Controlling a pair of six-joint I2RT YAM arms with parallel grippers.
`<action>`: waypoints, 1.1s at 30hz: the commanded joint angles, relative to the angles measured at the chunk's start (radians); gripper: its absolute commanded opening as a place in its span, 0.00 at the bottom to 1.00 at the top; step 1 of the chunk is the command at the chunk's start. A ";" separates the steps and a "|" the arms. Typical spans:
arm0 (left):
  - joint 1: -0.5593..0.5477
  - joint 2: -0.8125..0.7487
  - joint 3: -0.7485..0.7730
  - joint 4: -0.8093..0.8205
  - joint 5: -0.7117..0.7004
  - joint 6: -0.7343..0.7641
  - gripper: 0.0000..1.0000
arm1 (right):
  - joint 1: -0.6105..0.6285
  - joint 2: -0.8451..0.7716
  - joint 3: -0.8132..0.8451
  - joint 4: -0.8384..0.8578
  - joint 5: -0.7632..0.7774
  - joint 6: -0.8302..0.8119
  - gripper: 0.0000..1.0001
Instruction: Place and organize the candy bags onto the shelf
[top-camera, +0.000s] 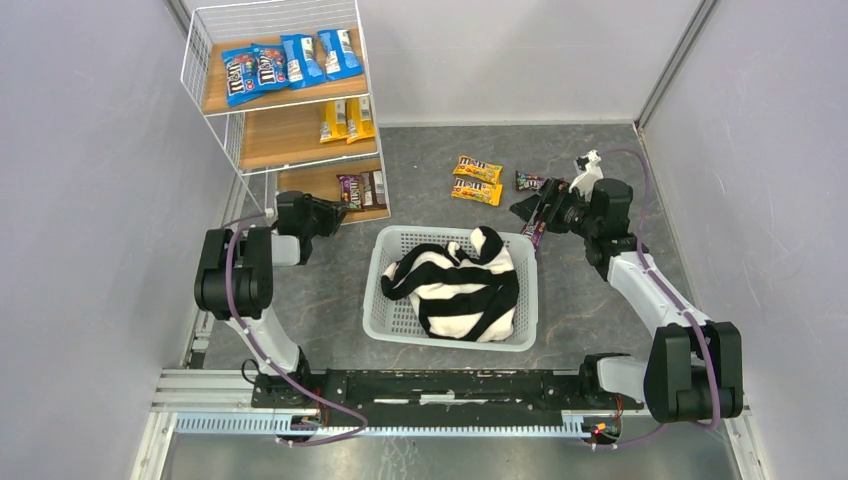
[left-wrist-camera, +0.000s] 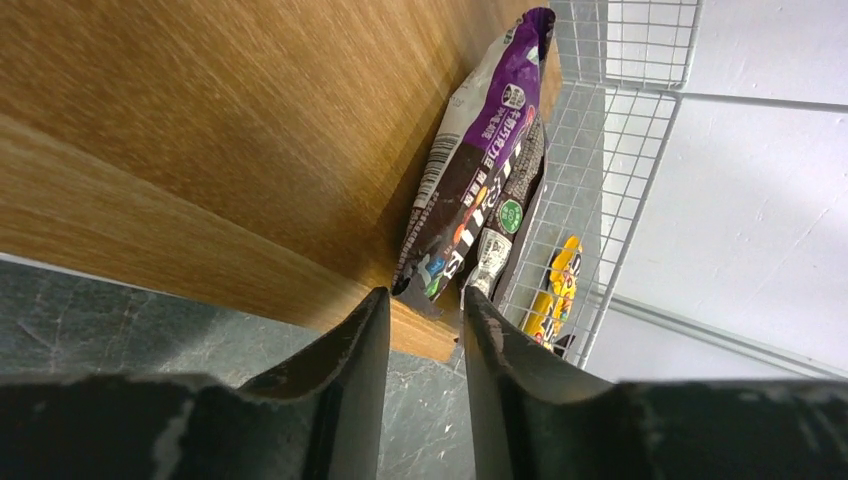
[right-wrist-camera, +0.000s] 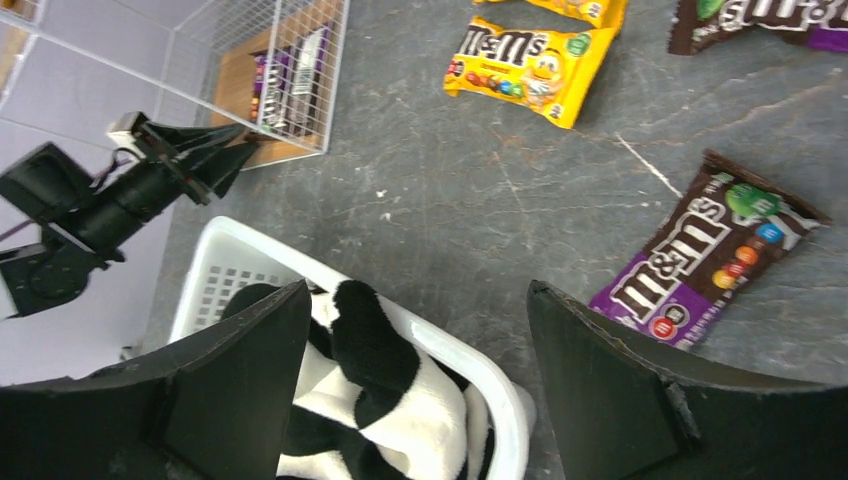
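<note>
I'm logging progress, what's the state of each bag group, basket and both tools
Blue bags: on top board.
Shelved yellow bags: on middle board.
Shelved purple bags: on bottom board.
Loose yellow bags: on table.
Loose purple bags: on table.
Basket: holds striped cloth.
Left tool: slightly open, empty.
Right tool: wide open, empty.

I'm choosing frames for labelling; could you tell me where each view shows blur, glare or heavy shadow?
Top external: evenly lit and sharp, no harsh shadow around the basket. Left wrist: the shelf board looks streaky, the left gripper dark and soft-edged. Right wrist: purple-brown packet print crisp, right gripper in shadow.
</note>
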 joint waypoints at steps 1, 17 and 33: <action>-0.002 -0.062 0.015 -0.029 0.019 0.034 0.44 | -0.005 0.004 0.007 -0.046 0.104 -0.104 0.87; -0.002 -0.434 -0.138 -0.331 0.154 0.226 0.78 | -0.004 0.294 0.256 -0.294 0.419 -0.242 0.98; -0.017 -0.842 -0.067 -0.769 0.115 0.480 0.87 | 0.157 0.556 0.425 -0.459 0.782 -0.079 0.98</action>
